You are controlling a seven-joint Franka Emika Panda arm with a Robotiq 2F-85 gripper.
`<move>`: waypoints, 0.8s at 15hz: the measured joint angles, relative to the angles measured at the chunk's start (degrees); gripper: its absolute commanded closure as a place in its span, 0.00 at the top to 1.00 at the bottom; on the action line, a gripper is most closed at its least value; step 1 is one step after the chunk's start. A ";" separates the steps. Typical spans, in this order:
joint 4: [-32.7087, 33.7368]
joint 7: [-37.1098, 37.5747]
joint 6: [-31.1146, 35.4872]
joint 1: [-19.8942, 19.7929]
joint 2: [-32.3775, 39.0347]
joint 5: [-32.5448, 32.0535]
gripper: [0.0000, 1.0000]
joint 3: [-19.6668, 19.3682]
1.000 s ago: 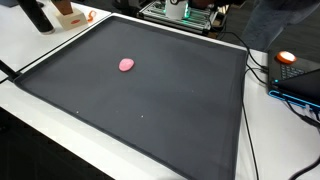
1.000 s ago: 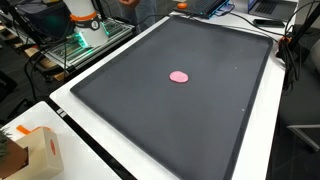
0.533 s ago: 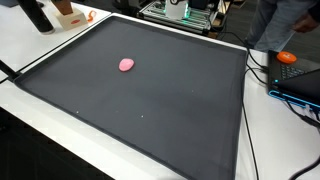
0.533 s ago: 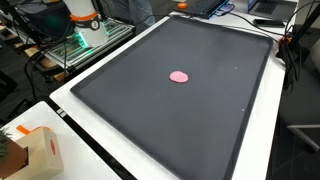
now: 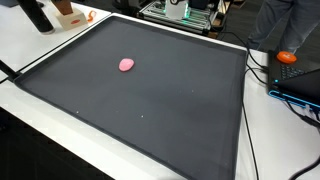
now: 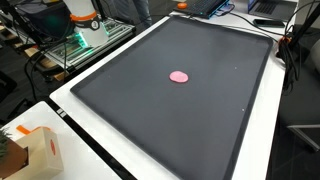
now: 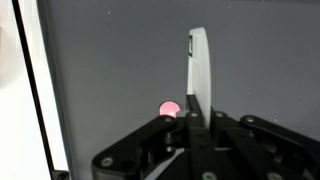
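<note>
Only the dark-clothed bystander (image 5: 285,20) beyond the small round pink blob (image 5: 126,64) has shifted (blob unmoved, untouched); black gripper (image 7: 196,113) hangs near it, holding a thin white thing, nearly closed.

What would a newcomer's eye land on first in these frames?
A small pink blob, alone on the big dark mat in both exterior views. In the wrist view it sits close by a thin white thing held in the gripper. A tan box stands off the mat's corner.

Only the pink blob (image 5: 126,64) interrupts the open dark mat (image 5: 170,110).
</note>
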 measured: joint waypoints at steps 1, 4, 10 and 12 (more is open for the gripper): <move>0.00 0.00 0.00 0.00 0.00 0.00 0.04 0.00; 0.00 0.00 0.00 0.00 0.00 0.00 0.04 0.00; -1.35 0.03 0.72 0.05 -0.03 0.03 0.01 0.30; -3.51 0.10 3.24 0.19 0.31 0.00 0.01 1.04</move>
